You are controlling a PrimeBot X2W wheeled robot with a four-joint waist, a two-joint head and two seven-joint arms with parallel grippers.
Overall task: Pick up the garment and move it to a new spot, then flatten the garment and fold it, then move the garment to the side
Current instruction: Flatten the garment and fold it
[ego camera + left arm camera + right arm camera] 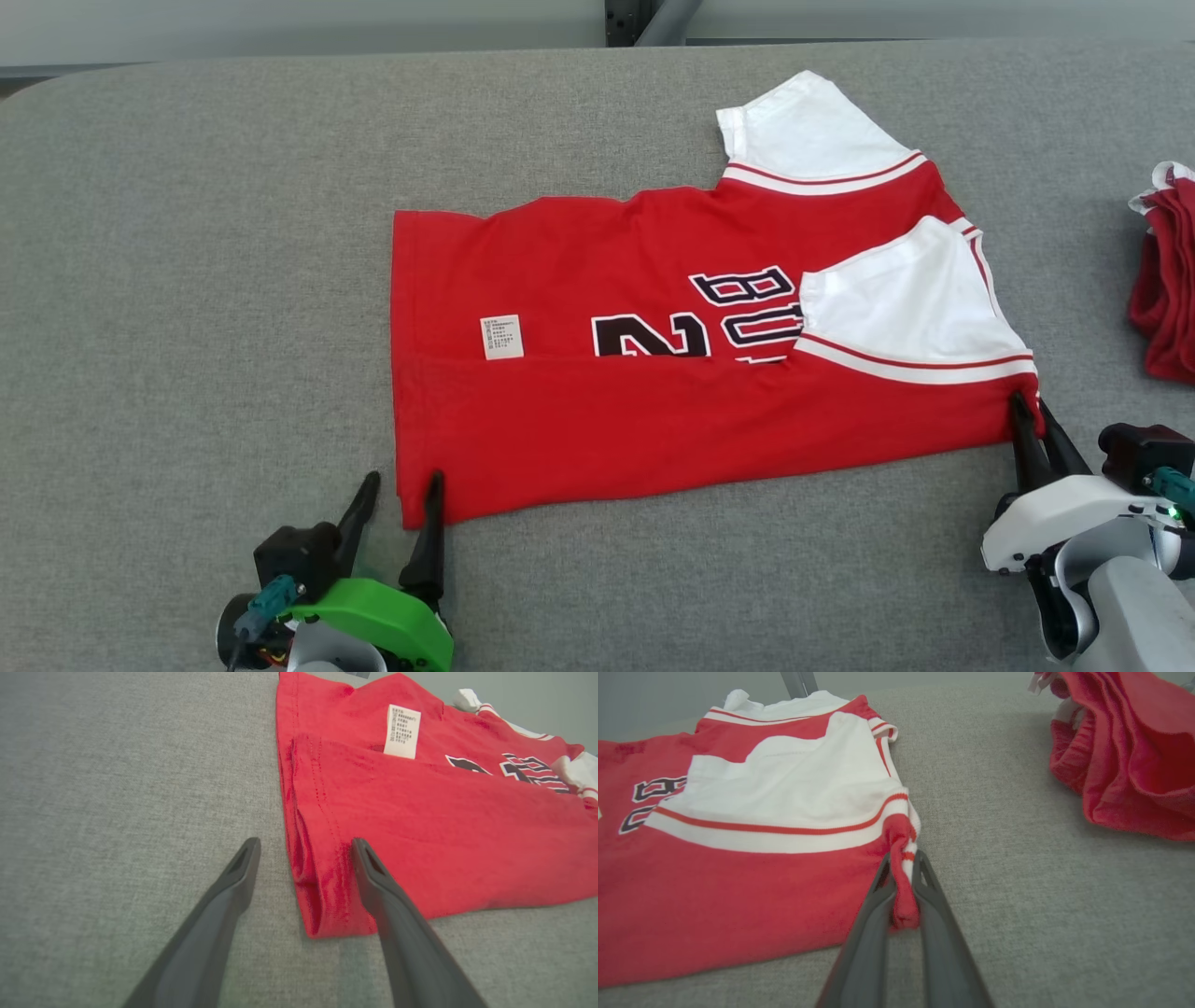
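Observation:
The garment (pixel 672 373) is a red jersey with white sleeves and dark lettering, lying partly folded on the grey surface. My right gripper (pixel 1032 411) is shut on the garment's near right corner; in the right wrist view the red cloth (pixel 903 896) is pinched between the two fingers. My left gripper (pixel 403 490) is open at the near left corner. In the left wrist view that corner (pixel 327 905) lies between the spread fingers, with the right finger (pixel 373 877) resting on the cloth's edge and the left one on the bare surface.
A second red and white garment (pixel 1167 280) lies bunched at the right edge of the grey padded surface (pixel 187 280), also seen as a red pile (pixel 1125 756). A dark post (pixel 644 19) stands beyond the far edge.

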